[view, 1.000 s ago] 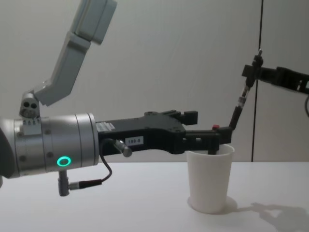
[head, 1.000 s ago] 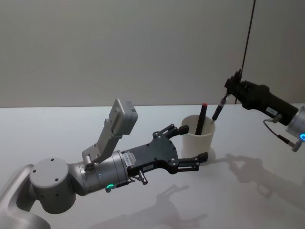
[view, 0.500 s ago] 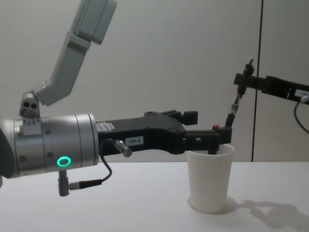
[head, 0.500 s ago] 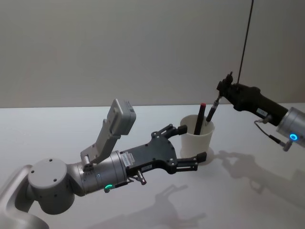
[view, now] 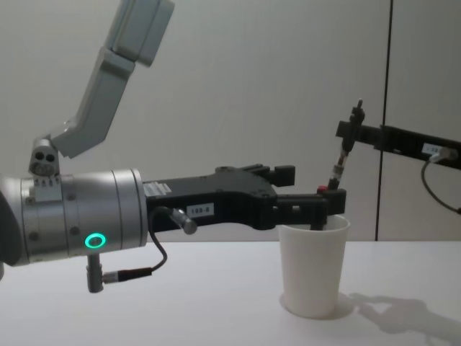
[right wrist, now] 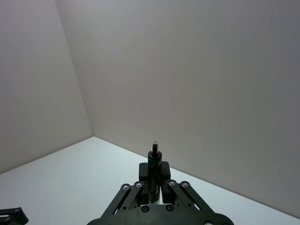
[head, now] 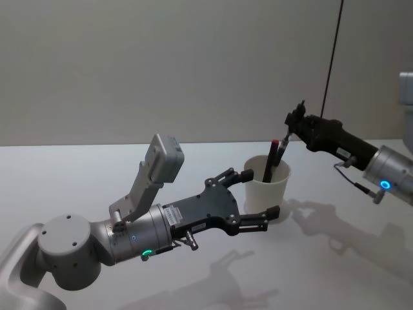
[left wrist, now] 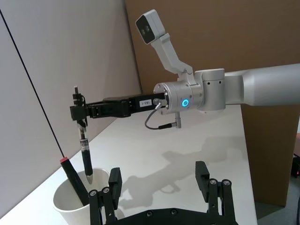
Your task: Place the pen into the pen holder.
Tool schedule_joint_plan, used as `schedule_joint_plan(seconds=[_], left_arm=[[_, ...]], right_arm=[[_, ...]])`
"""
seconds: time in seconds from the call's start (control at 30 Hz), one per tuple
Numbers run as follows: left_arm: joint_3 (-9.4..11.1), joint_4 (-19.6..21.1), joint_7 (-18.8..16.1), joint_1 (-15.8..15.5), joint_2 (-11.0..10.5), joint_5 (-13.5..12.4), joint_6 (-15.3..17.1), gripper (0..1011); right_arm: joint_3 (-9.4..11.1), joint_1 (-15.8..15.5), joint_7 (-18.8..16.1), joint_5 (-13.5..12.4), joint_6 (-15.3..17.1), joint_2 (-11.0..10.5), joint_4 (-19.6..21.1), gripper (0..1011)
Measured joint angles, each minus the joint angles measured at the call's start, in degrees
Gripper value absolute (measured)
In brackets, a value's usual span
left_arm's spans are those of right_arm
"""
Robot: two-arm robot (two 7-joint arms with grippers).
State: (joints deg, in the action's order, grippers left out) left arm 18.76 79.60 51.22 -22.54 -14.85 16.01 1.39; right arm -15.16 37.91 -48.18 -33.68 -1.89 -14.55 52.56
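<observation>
1. The left gripper [head: 257, 197] is reaching forward over the white table [head: 77, 174], its black fingers [head: 240, 175] spread wide, with the pen holder [head: 268, 189] off beyond one of them; from the head view one finger is lying in front of the cup's left side, just below the rim, and the other in front of its lower wall, and whether either is touching the cup cannot be told
2. In the chest view the same left gripper [view: 313, 191] is showing level with the rim of the pen holder [view: 313, 268], with the arm's silver wrist and its green light ring [view: 94, 240] filling the left of that view
3. The pen holder is standing upright on the table, a plain white paper cup, and a dark pen with a red cap [head: 269, 161] is already leaning inside it, its red end sticking up above the rim
4. A second, black pen [head: 282, 150] is hanging nearly upright over the cup's mouth, tilted slightly, its tip just at or inside the rim as the left wrist view [left wrist: 86, 157] is showing
5. The right gripper [head: 295, 121] is coming in from the right, above the cup, its fingers pressed together on the upper end of that black pen; in the right wrist view the pen's top [right wrist: 155, 154] is poking up between the closed fingers [right wrist: 165, 180]
</observation>
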Motion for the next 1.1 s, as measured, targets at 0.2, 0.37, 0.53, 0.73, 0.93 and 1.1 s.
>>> schedule_joint_plan(seconds=[0.2, 0.37, 0.53, 0.73, 0.93, 1.1], left_arm=[[0.0, 0.0, 0.0, 0.0, 0.0, 0.0, 0.0, 1000], [0.0, 0.0, 0.0, 0.0, 0.0, 0.0, 0.0, 1000], [0.0, 0.0, 0.0, 0.0, 0.01, 0.0, 0.0, 1000], [0.0, 0.0, 0.0, 0.0, 0.0, 0.0, 0.0, 1000], [0.0, 0.0, 0.0, 0.0, 0.0, 0.0, 0.0, 1000], [0.0, 0.0, 0.0, 0.0, 0.0, 0.0, 0.0, 1000]], right_arm=[[-0.88, 1.03, -0.18, 0.66, -0.3, 0.68, -1.84, 237], [-1.34, 1.48, -0.25, 0.98, -0.38, 1.04, -2.68, 388], [-1.67, 1.72, -0.25, 1.21, -0.42, 1.24, -3.09, 527], [-1.94, 1.8, -0.05, 1.37, -0.42, 1.3, -3.16, 727], [-1.94, 1.46, 0.28, 1.42, -0.3, 1.01, -2.11, 896], [-1.71, 0.8, 0.72, 1.34, 0.16, 0.55, -0.74, 1001]])
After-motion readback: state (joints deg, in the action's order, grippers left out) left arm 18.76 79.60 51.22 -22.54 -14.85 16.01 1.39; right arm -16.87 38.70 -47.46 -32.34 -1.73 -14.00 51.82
